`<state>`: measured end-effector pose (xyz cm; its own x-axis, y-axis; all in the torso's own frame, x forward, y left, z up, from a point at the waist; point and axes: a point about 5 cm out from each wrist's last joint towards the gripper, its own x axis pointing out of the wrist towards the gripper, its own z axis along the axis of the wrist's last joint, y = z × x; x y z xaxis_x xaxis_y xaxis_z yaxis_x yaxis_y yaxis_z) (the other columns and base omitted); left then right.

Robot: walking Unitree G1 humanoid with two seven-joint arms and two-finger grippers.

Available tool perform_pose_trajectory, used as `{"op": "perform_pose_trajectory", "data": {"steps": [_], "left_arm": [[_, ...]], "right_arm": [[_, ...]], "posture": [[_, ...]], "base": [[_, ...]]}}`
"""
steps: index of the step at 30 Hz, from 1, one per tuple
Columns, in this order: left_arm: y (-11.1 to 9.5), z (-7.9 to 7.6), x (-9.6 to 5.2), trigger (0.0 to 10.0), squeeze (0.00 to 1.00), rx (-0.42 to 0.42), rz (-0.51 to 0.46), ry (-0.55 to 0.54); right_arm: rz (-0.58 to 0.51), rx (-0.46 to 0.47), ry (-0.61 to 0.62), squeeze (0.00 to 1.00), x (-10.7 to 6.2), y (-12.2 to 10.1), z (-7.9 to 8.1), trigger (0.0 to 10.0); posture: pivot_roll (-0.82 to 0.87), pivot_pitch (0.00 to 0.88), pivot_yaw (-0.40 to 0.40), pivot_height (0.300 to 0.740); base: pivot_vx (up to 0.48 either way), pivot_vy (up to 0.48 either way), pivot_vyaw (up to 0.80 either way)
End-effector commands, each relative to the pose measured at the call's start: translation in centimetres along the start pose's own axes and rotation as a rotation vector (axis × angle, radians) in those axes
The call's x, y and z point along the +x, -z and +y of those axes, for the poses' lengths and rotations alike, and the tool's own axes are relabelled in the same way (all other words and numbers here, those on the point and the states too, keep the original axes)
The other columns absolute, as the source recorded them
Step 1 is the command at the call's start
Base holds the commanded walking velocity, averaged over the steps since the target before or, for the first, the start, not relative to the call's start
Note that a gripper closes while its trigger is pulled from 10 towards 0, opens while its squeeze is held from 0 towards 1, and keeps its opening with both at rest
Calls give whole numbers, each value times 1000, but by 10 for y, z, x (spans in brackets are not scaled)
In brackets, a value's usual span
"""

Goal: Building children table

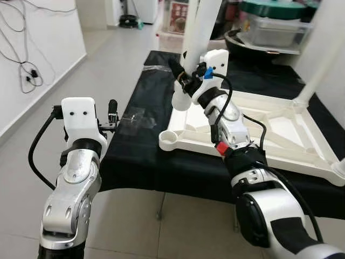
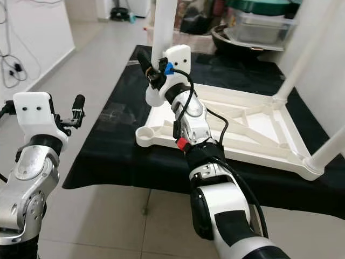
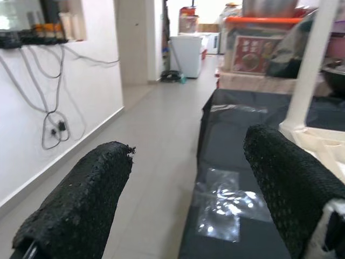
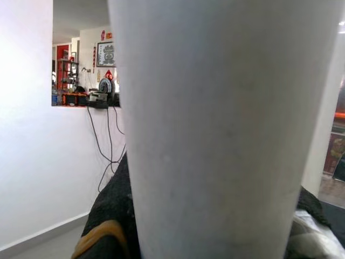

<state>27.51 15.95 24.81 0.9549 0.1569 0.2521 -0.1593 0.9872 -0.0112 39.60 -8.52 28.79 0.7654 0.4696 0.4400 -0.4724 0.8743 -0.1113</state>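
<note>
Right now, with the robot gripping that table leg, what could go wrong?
The right gripper is clamped low on the white leg, which rises well above the grip. A sideways pull might lever it crooked in the grip. The upturned tabletop lies on the black cloth near the front edge, and the left gripper hangs open beside it, not bracing anything. A push could slide the tabletop. One corner socket has no leg.
</note>
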Motion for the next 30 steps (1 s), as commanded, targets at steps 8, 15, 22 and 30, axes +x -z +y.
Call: {"op": "perform_pose_trajectory", "data": {"steps": [8, 15, 22, 30], "left_arm": [[0, -6, 1, 10000, 0, 19, -7, 33], [4, -5, 1, 10000, 0, 39, 9, 20], [6, 1, 2, 10000, 0, -2, 35, -19], [11, 1, -1, 10000, 0, 3, 48, -22]], "right_arm": [[-26, 15, 11, 0, -3, -5, -6, 10000], [-31, 20, 14, 0, -3, -6, -7, 10000], [-30, 30, 2, 0, -4, -6, -6, 10000], [-30, 105, -85, 0, -2, -7, 0, 10000]], "posture": [[119, 50, -92, 740], [118, 50, -91, 740], [117, 52, -90, 740], [118, 69, -98, 740]], "base": [[419, 0, 0], [449, 0, 0], [126, 0, 0], [0, 0, 0]]}}
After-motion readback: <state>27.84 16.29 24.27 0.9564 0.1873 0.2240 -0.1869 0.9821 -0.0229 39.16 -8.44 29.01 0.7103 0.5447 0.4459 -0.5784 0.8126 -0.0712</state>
